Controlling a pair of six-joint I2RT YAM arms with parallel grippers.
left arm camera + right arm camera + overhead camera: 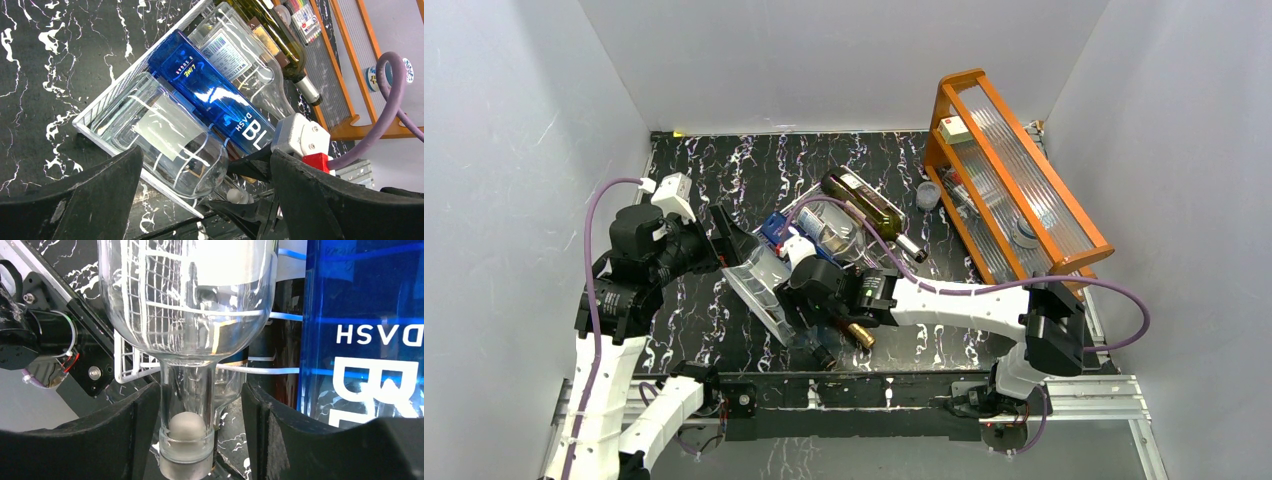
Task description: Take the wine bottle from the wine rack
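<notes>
Clear wine bottle (187, 315) on the wine rack (131, 365), neck between parted, unclamped fingers of the right gripper (200, 405). Blue Dash bottle (360, 340) crowding one finger. Left gripper (207, 160) spread wide before the bottle's base.

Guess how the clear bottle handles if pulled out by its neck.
The clear bottle is likely slippery: smooth glass neck inside the right tool. Looks empty, so probably light. Round body may roll once off the wine rack.
</notes>
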